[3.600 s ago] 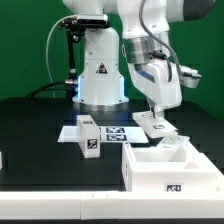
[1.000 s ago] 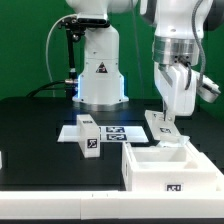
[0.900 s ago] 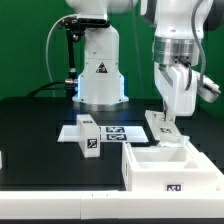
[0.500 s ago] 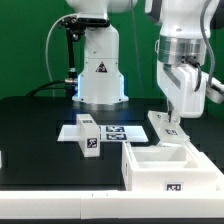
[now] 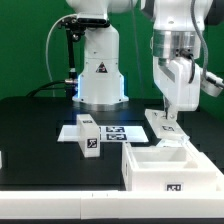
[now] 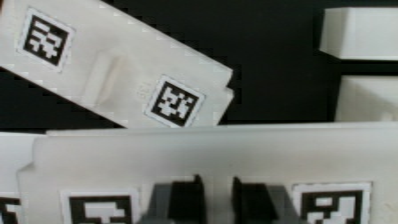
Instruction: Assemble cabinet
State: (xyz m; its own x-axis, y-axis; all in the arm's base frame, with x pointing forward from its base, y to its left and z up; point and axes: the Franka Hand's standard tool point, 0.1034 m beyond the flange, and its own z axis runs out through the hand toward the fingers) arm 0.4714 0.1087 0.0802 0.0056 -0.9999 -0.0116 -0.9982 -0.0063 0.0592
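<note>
gripper: the gripper (image 5: pixel 167 112) points down at the exterior view's right, over the far side of the cabinet box. Its tips are on a white panel.
gripper state: in the wrist view the two dark fingers (image 6: pixel 175 200) are drawn close together, with only a thin white sliver between them. Cannot tell if that sliver is pinched or just sits behind them.
white panel: the white panel (image 5: pixel 158 122) is at the gripper's tips and looks slanted, with a tag on its face. It is just behind the box's back wall. Cannot tell if it is lifted or resting on something.
white panel, wrist view: a broad white face (image 6: pixel 267 160) fills the part of the frame around the fingers, with one black-and-white tag on each side of them.
cabinet box: the cabinet box (image 5: pixel 150 175) is a large open-topped white box on the worktop, at the front of the exterior view's right. There is a small tag low on its front wall and the inner compartment is visible.
second panel: in the wrist view a second panel (image 6: pixel 125 75) lies flat and slanted on the dark surface. It has two tags and a raised ridge along it, and it is apart from the fingers.
small tagged piece: the small tagged piece (image 5: pixel 88 138) is a white block near the middle of the exterior view, with tags on its front and top. It is well apart from the gripper.
marker board: the marker board (image 5: pixel 115 130) lies flat beside that block, between it and the white panel.
worktop: the worktop (image 5: pixel 40 130) is black.
arm: the arm (image 5: pixel 180 50) is white and comes down from the top of the exterior view's right.
</note>
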